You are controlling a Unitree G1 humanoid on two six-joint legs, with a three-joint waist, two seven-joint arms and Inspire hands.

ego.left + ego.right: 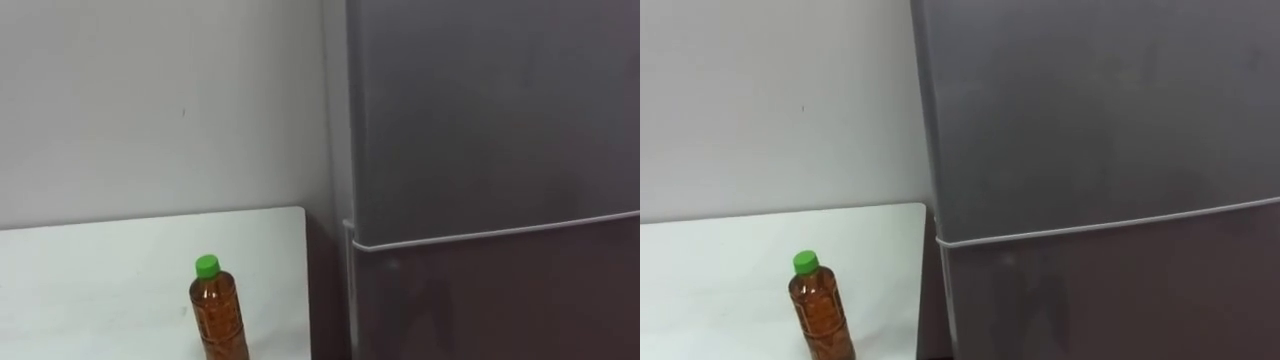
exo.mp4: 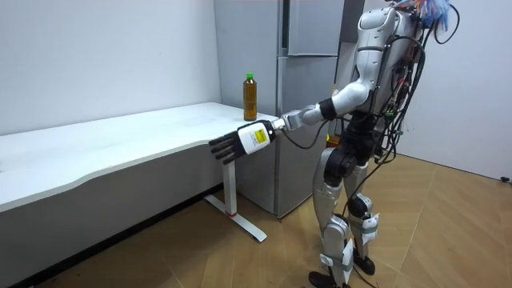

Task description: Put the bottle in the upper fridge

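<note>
Well, the only container here is the fridge [image 2: 308,48], standing beyond the left hand [image 2: 244,141] and to its right. Both grey doors are closed, so its contents are hidden. A pale seam [image 1: 480,236] divides the upper door [image 1: 480,110] from the lower one.

The bottle [image 2: 250,96] stands upright on the white table [image 2: 120,152], past the hand and well apart from it, close to the table end nearest the fridge. It is clear plastic with a green cap [image 1: 206,265], filled nearly to the neck with amber-brown liquid.

The left hand is stretched out from the robot's body at about the height of the table's near edge. Its dark fingers [image 2: 224,149] are held fairly straight and spread, and they grasp nothing. I cannot tell whether it touches that edge.

A narrow dark gap [image 1: 325,300] separates the table's end from the fridge's side. The tabletop on the hand's far side and to its left is bare. The robot stands on a wooden floor [image 2: 240,264] facing the fridge, with open floor behind it.
</note>
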